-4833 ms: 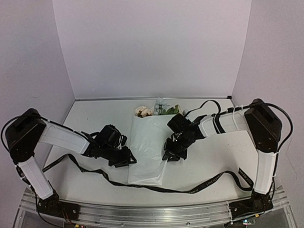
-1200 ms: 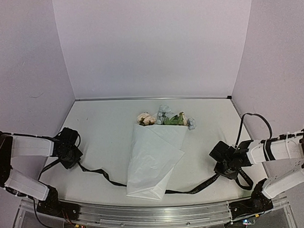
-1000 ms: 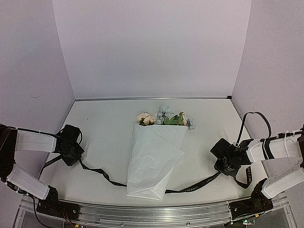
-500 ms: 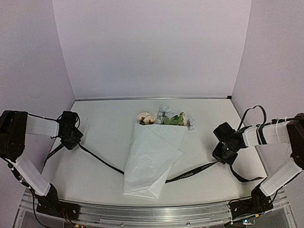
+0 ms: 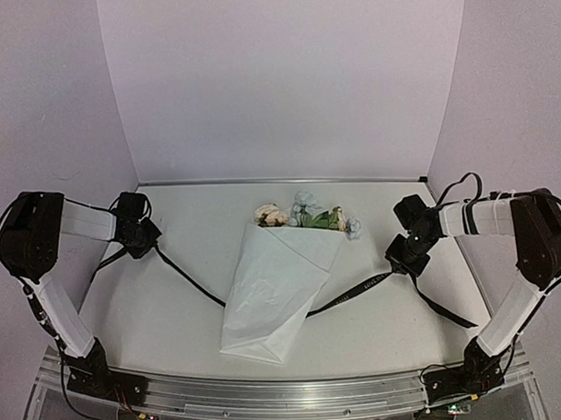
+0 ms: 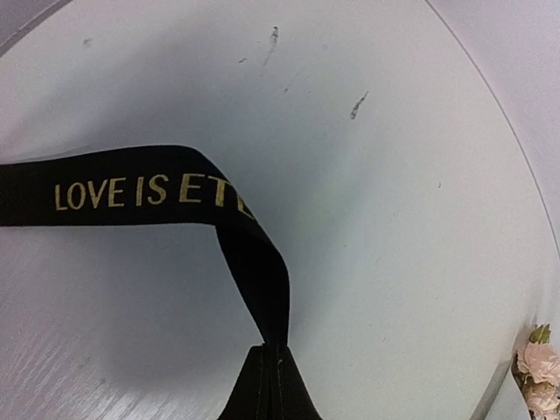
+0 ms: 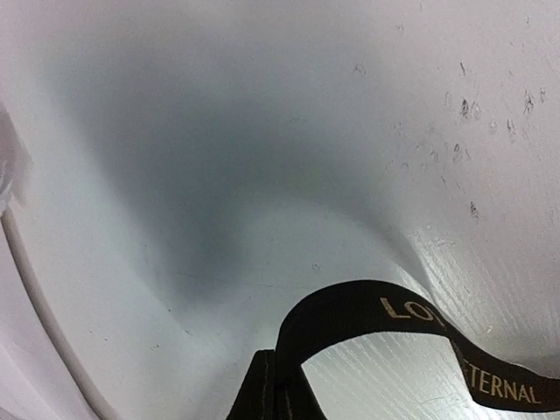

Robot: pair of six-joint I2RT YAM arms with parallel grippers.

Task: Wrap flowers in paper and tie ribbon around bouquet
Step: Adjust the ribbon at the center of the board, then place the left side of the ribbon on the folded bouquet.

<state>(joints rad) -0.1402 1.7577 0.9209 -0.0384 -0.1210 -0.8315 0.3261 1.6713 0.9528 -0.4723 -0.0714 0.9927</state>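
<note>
The bouquet lies in mid-table: a white paper point(image 5: 272, 289) cone, narrow end toward me, with the peach and pale blue flowers point(image 5: 304, 215) sticking out of its far end. The black ribbon point(image 5: 184, 279) with gold lettering runs taut from one gripper to the other and is hidden where it crosses the cone's lower half. My left gripper point(image 5: 151, 243) is shut on the ribbon point(image 6: 234, 229) at far left, fingertips point(image 6: 261, 360) pinched together. To the right of the flowers, my right gripper point(image 5: 399, 259) is shut on the ribbon point(image 7: 367, 306). A loose tail point(image 5: 445, 310) trails toward me.
Purple walls close in the table at the back and on both sides, near each forearm. An aluminium rail point(image 5: 268, 395) with the arm bases runs along the near edge. A few peach blooms point(image 6: 538, 376) show at the left wrist view's lower right corner.
Both grippers have carried their ribbon ends from the near side toward the back of the table. The ribbon has pulled taut, and the cone's narrow end has swung slightly left.
</note>
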